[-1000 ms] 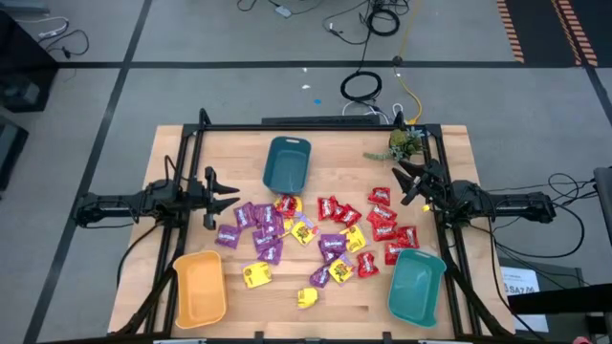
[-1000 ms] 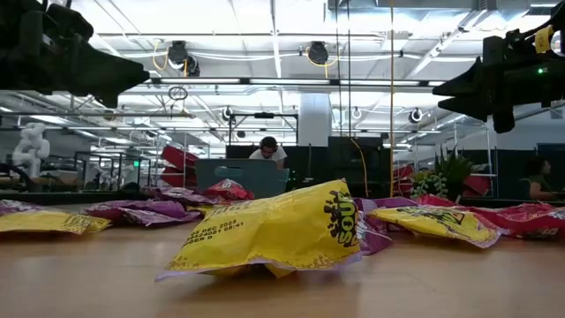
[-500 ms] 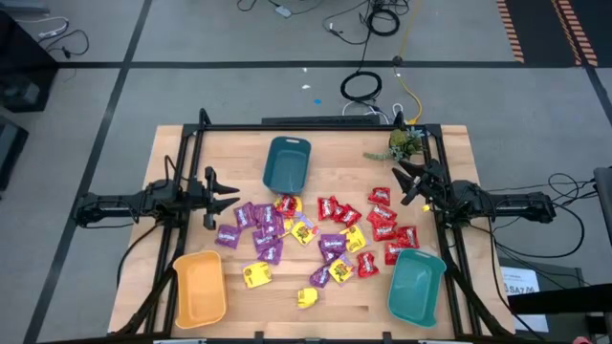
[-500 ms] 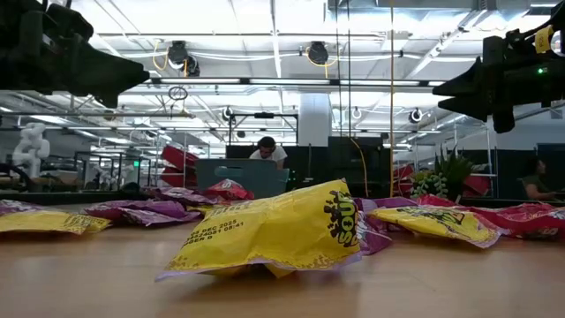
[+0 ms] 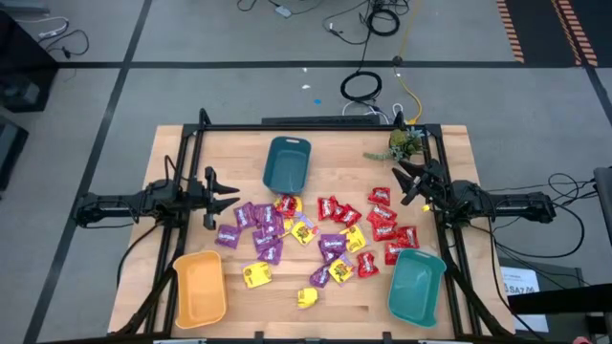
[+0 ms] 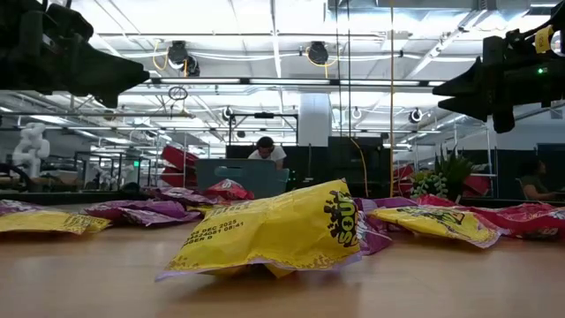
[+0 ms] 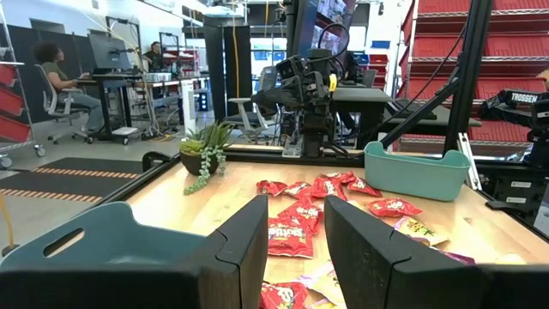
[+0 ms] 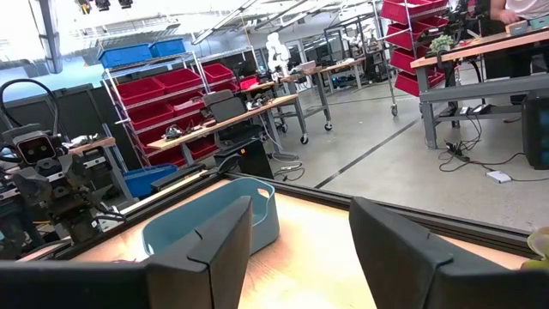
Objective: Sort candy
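Note:
Purple, yellow and red candy packets (image 5: 316, 234) lie flat and scattered across the middle of the wooden table; red ones (image 7: 292, 236) show in the left wrist view and a yellow one (image 6: 282, 231) close in the low view. My left gripper (image 5: 228, 192) hovers level at the table's left side, open, above and left of the purple packets. My right gripper (image 5: 405, 178) hovers level at the right side, open, above the red packets. Nothing lies between either pair of fingers.
A teal bin (image 5: 287, 162) stands at the far middle, another teal bin (image 5: 417, 285) at the near right, an orange bin (image 5: 199, 288) at the near left. A small green plant (image 5: 404, 144) sits at the far right corner. A black frame (image 5: 316, 125) borders the table.

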Tool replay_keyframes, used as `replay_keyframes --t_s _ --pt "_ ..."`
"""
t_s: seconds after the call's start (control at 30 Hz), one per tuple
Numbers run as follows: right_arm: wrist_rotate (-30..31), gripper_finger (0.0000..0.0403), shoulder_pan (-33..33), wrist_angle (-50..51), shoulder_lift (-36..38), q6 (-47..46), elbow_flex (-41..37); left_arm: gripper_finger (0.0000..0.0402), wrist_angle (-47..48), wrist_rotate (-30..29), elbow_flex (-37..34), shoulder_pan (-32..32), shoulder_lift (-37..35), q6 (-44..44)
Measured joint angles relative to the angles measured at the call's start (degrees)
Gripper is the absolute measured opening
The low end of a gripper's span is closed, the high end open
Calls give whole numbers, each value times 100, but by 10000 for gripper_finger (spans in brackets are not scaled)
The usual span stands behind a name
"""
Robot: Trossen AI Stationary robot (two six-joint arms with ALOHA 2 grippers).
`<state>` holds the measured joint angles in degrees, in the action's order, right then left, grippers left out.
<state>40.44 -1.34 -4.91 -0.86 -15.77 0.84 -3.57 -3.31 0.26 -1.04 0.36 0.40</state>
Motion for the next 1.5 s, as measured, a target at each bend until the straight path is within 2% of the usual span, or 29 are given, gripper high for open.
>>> replay_keyframes --t_s 0.4,0.7,1.13,1.3,1.5 --pt "0 187 0 -36 -2 -43 2 125 0 0 1 0 0 0" --pt "-134 187 0 -73 -2 -932 2 125 0 0 -1 0 0 -2" --pt "-192 187 0 -28 -2 -907 0 125 0 0 1 0 0 0" --pt "71 187 36 0 -4 -907 0 125 0 0 -1 0 -2 0" --pt "20 187 63 4 -135 -846 0 125 0 0 1 0 0 -1"
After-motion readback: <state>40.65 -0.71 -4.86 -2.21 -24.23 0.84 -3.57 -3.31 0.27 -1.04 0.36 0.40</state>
